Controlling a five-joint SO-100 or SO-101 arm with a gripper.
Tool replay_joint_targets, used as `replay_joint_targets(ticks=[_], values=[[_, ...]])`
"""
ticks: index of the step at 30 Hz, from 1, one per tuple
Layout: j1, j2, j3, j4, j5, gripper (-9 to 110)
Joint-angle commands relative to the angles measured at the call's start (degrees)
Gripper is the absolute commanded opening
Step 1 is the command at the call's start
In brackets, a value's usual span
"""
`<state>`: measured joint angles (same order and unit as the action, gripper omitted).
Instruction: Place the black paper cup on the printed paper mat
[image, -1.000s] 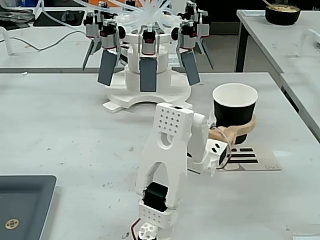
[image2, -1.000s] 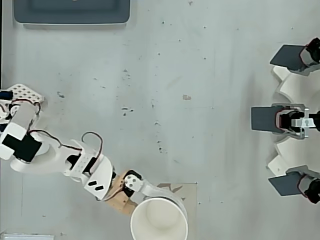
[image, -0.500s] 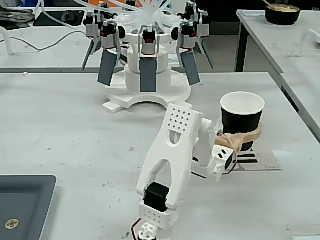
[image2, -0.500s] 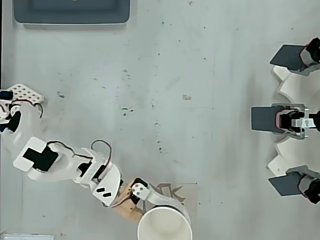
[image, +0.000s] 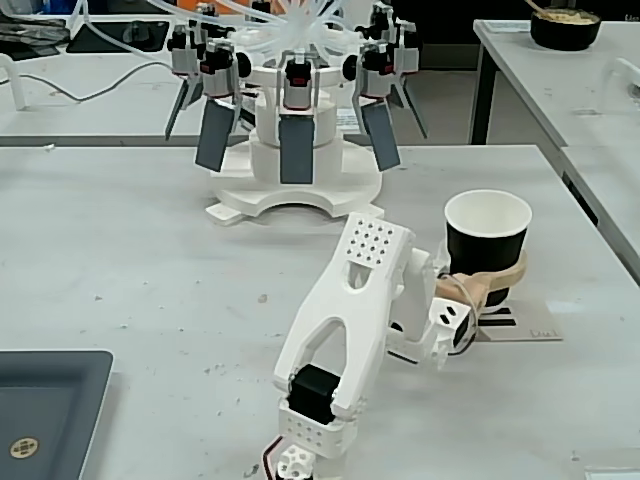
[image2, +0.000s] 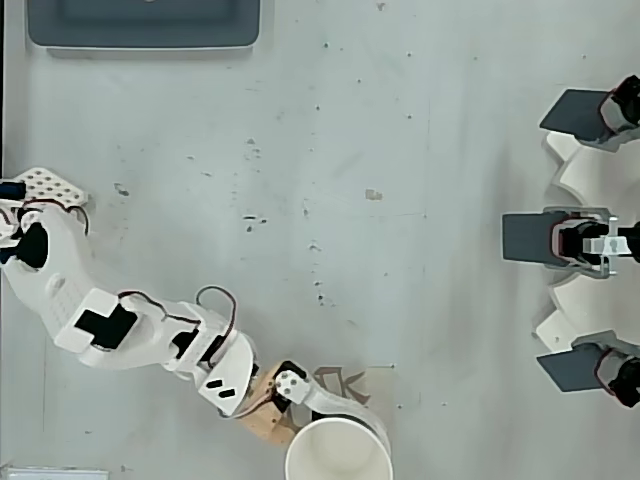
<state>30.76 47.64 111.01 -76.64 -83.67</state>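
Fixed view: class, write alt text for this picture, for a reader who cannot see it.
A white robot arm holds an upright black paper cup in its claw, over a printed paper mat on a grey table. Behind stands a white machine with dark paddles; a dark tray sits at lower left.

A scuffed, speckled white table (image: 150, 250) fills the near scene, with more white tables behind and at right (image: 570, 70), lit evenly, perhaps from overhead.
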Motion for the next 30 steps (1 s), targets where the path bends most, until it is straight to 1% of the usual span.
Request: replay_joint_targets(ticks=[1, 14, 22, 30], values=[[0.4, 0.4, -2.8, -1.5, 0.8, 6], [0.4, -1.8, -2.5, -1.9, 1.1, 9], [0.5, -0.7, -2.5, -2.1, 1.0, 18], [2.3, 2.0, -0.9, -2.0, 0.2, 34]])
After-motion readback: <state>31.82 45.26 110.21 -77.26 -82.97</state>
